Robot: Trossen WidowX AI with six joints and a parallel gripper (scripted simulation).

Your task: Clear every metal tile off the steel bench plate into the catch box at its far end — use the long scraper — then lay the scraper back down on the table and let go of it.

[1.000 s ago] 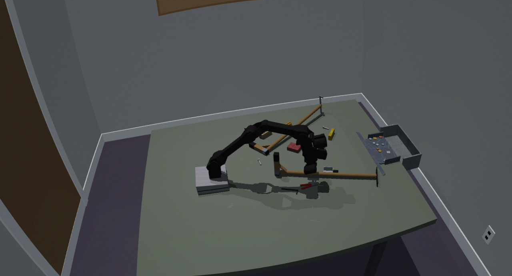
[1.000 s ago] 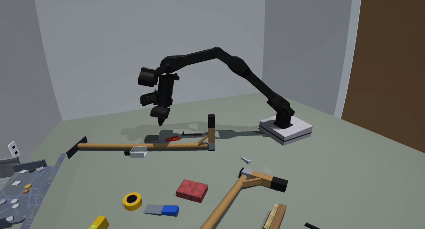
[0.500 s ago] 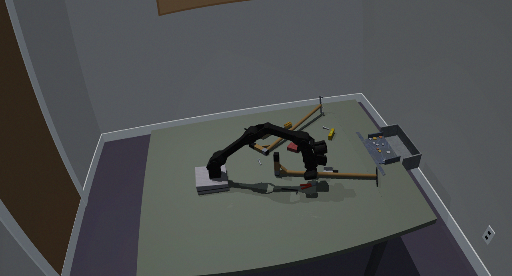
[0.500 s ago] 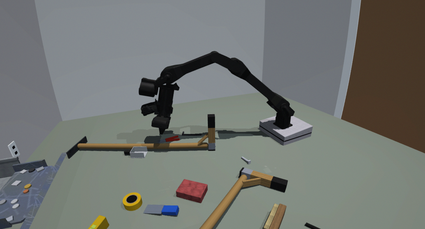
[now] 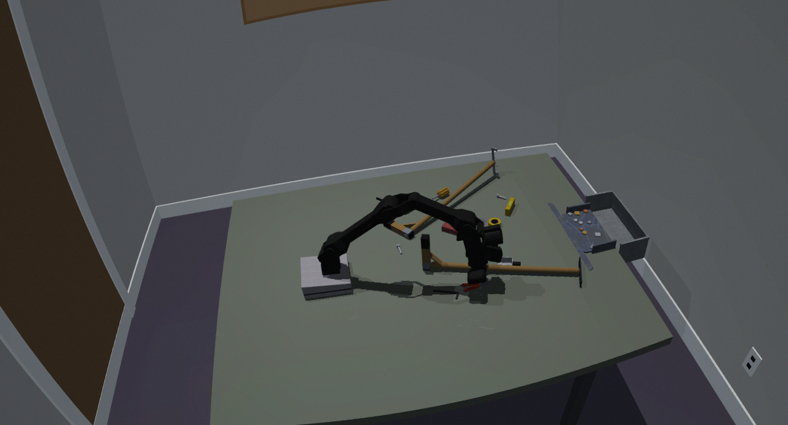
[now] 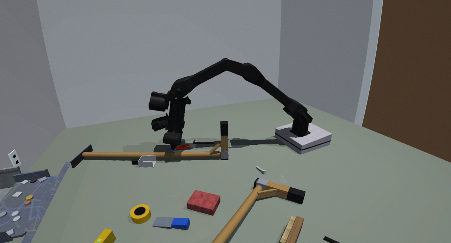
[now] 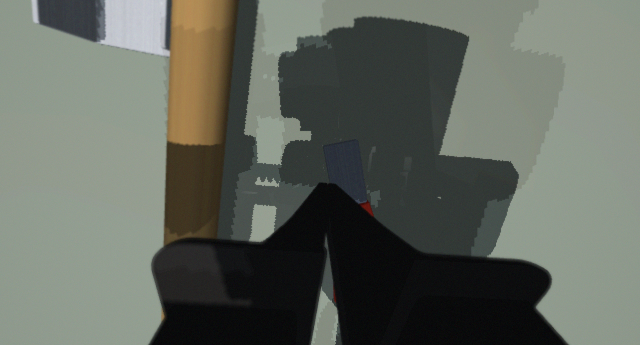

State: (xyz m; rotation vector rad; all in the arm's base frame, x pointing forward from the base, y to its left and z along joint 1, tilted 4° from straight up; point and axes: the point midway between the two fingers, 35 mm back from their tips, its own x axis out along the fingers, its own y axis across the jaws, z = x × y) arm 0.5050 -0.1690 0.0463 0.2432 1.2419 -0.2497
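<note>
The long scraper [image 5: 540,270] [image 6: 119,155] [image 7: 200,85] lies on the table, its dark flat blade toward the steel bench plate [image 6: 41,191] and its upright grip toward the arm's base. My gripper [image 5: 476,281] [image 6: 173,148] [image 7: 326,191] is shut with nothing between its fingers. It points down low over the table, beside the scraper's handle. Red pliers [image 5: 471,287] [image 6: 183,147] [image 7: 345,170] lie under and beside the fingertips; whether they touch is unclear. Several metal tiles [image 5: 597,234] [image 6: 29,197] are on the plate. The catch box [image 5: 633,250] [image 6: 4,178] stands at the plate's far end.
A small white pan [image 5: 505,261] [image 6: 147,161] [image 7: 135,20] lies against the handle's other side. A second long tool [image 5: 468,181] [image 6: 239,213] with a hooked head lies diagonally. A red block [image 6: 203,202], yellow tape [image 6: 140,220] and a blue-handled blade [image 6: 180,223] lie between them. A black hex key [image 6: 203,142] lies near the pliers.
</note>
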